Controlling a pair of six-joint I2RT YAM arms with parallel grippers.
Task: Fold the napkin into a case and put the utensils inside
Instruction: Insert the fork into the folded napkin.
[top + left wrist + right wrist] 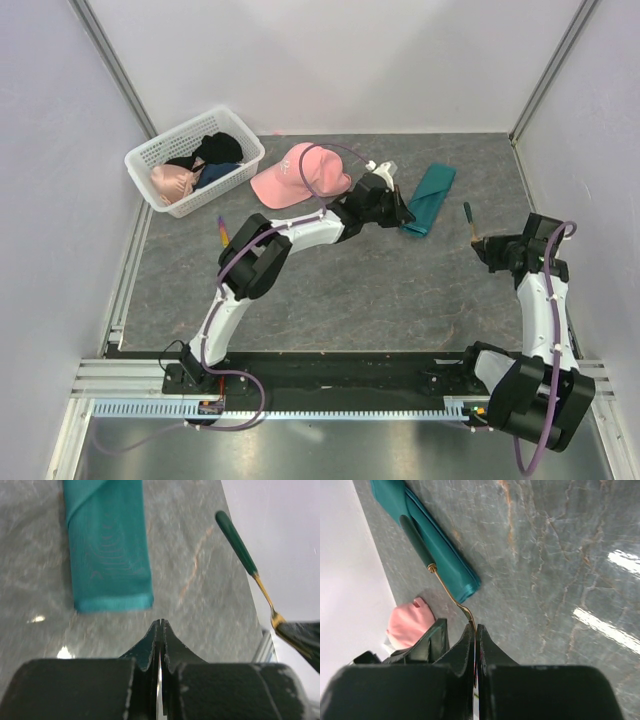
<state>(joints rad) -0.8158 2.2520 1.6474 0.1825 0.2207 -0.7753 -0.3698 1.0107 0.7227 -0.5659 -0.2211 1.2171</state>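
Note:
The teal napkin (430,198) lies folded into a long narrow strip, the case, at the back of the table; the left wrist view has its near end (110,550). My left gripper (404,214) (160,623) is shut and empty, just short of that end. My right gripper (484,246) (476,627) is shut on the gold head of the fork (468,215). The fork's dark green handle (416,541) points toward the napkin and overlaps its edge (447,565) in the right wrist view; whether they touch I cannot tell. The purple-and-orange utensil (220,232) lies on the table far to the left.
A pink cap (297,176) lies left of my left gripper. A white basket (150,158) with clothes stands at the back left. Walls close off the back and both sides. The fork (240,547) and my right gripper (303,636) show at the right of the left wrist view.

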